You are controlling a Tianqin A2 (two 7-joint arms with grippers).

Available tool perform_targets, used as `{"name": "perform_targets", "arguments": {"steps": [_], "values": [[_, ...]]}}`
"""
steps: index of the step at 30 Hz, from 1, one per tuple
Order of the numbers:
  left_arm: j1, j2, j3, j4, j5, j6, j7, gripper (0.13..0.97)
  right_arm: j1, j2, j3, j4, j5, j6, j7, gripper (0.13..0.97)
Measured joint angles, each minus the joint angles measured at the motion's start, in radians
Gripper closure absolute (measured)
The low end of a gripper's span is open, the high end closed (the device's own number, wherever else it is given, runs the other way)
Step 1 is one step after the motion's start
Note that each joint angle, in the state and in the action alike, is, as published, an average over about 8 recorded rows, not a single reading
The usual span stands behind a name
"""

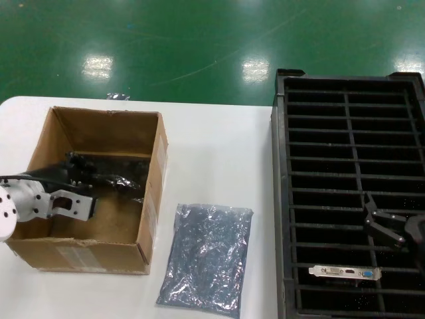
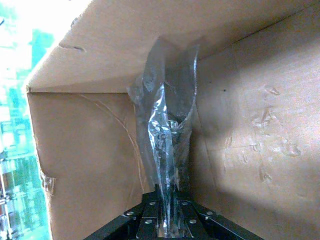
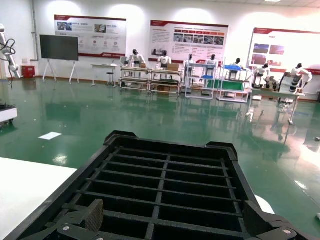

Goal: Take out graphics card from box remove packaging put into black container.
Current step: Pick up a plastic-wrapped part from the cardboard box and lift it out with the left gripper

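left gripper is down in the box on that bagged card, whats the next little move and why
Probably lift straight up. The left gripper appears shut on the bagged card inside the box, whose walls surround it, so rising first should clear them.

Head overlooks table; left wrist close inside box, right wrist looks over crate.

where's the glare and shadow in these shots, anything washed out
Head view: ceiling lights glare off the green floor; the box interior is shadowed around the left gripper. Left wrist view: the scene outside the box is washed out, and the packaging glints with crinkled highlights. Right wrist view: evenly lit, floor reflections behind the black container.
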Motion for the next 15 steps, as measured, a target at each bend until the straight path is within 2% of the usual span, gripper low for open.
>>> {"name": "perform_targets", "arguments": {"steps": [9,15], "values": [[0.023,-0.021,-0.013,-0.076,0.036,0.001,-0.038,0.947,0.000,0.000,0.000,0.000,0.000,0.000,0.000,0.129],[0.045,-0.041,-0.037,-0.152,0.060,-0.001,-0.072,0.954,0.000,0.000,0.000,0.000,0.000,0.000,0.000,0.129]]}}
